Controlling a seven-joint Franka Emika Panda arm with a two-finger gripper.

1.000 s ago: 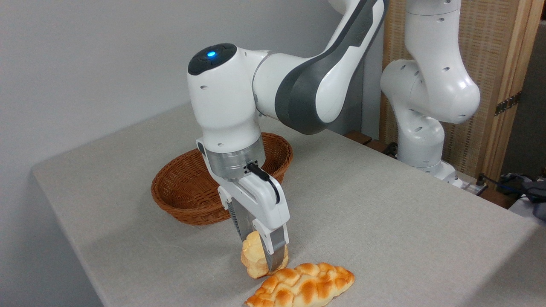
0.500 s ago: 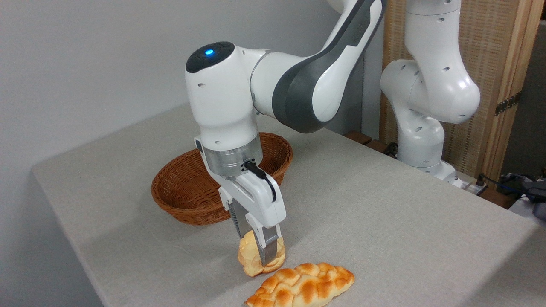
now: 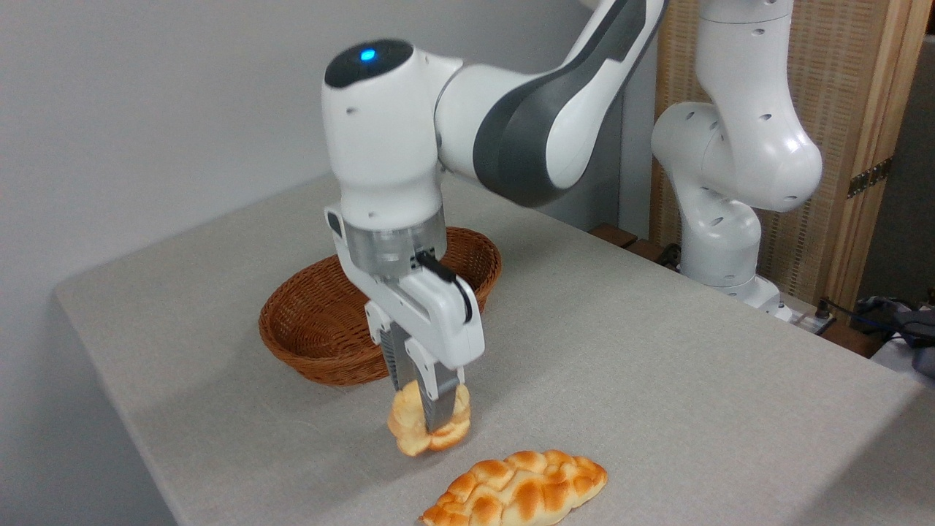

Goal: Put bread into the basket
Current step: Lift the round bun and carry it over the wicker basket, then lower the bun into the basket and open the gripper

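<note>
Pale-golden and puffy, the bun [image 3: 418, 427] is seen pinched between the two fingers of the end effector [image 3: 427, 424], which is half closed on its sides; the bun is held clear of the grey cloth-covered bench [image 3: 657, 365], with a faint shadow visible under it. It is found at lower centre of the frame, in front of the basket and just up and left of the braided loaf. The braided orange-brown loaf [image 3: 515, 488] is laid flat on the bench near the bottom edge of the frame, apart from the bun. The brown wicker basket [image 3: 314, 329] is set on the bench at centre left, behind the end effector and partly hidden by the white wrist of the arm [image 3: 387, 146]. Nothing can be made out in the visible part of the basket. A woven wooden screen [image 3: 840, 109] is seen at upper right behind the arm's base.
</note>
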